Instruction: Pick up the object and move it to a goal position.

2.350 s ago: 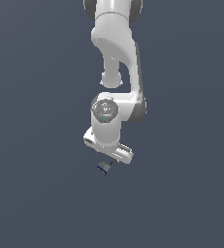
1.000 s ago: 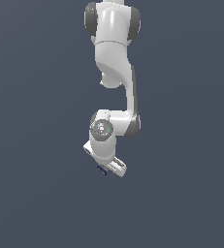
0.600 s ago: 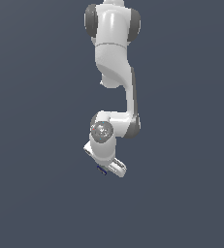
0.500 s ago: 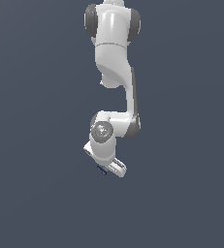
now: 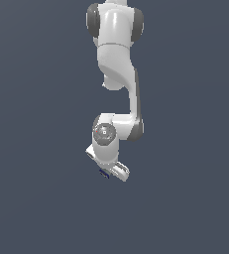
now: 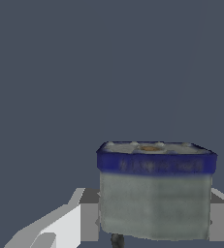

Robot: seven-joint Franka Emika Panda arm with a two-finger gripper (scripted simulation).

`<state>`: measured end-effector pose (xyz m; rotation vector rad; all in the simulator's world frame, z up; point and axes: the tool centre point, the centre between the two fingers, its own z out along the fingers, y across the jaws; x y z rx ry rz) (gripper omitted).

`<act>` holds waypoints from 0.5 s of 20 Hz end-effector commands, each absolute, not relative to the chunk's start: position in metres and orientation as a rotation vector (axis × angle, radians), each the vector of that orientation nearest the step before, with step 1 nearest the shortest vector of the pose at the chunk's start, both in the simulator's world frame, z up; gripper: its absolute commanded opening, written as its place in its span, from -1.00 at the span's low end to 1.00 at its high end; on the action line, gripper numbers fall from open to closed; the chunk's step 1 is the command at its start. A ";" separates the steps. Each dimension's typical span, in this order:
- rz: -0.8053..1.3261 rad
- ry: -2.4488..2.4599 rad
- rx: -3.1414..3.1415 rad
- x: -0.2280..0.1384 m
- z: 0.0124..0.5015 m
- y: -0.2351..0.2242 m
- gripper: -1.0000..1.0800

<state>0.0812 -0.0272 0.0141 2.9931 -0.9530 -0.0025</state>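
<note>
Since the grey, blue-rimmed block (image 6: pixel 155 191) sits between the gripper (image 6: pixel 152 218) fingers (image 6: pixel 87 215), jaws closed against its flat side walls, it appears rigid, light and boxy, best held across those walls below the rim.

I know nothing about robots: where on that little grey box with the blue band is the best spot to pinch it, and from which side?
Probably on the two flat grey side walls of the small grey box with the dark blue band, below the band, one finger from each side. Those faces look flat and parallel, so the pads sit flush. The white gripper already has its fingers flanking the box; actual contact cannot be confirmed.
</note>
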 end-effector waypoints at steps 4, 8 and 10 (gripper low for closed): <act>-0.001 -0.953 2.994 0.076 0.025 -0.021 -1.00; -0.001 -0.953 2.994 0.067 0.040 -0.013 -1.00; -0.001 -0.953 2.994 0.061 0.049 -0.008 -1.00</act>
